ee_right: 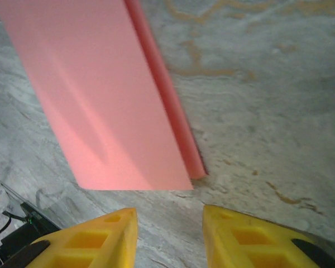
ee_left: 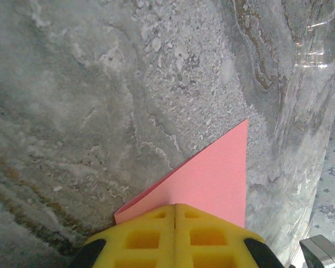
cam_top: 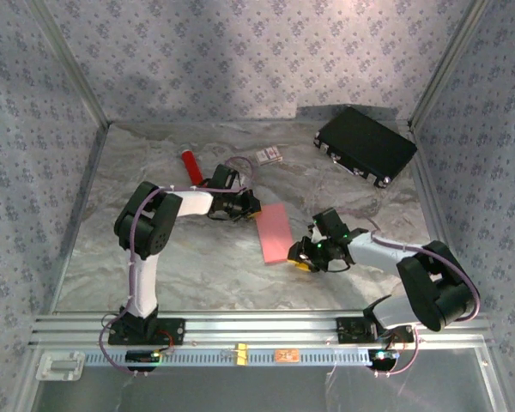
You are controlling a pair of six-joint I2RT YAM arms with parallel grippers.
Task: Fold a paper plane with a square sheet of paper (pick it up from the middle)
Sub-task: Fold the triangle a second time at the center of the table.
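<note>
The square sheet of paper [cam_top: 275,233] lies on the marble table, folded over into a long pink-red rectangle; no paper plane is in view. My left gripper [cam_top: 251,208] is shut, and its yellow tips [ee_left: 175,207] rest on the paper's [ee_left: 215,176] far corner, where two layers show at the edge. My right gripper [cam_top: 302,256] stands open just short of the paper's near end, nothing between its fingers. In the right wrist view the paper [ee_right: 106,100] has a raised fold along its right side, a little beyond the right gripper [ee_right: 168,216].
A black case [cam_top: 366,144] lies at the back right. A red cylinder [cam_top: 190,163] and a small white-and-red card [cam_top: 270,155] lie behind the left arm. Patterned walls close in three sides; a metal rail [cam_top: 257,330] runs along the near edge.
</note>
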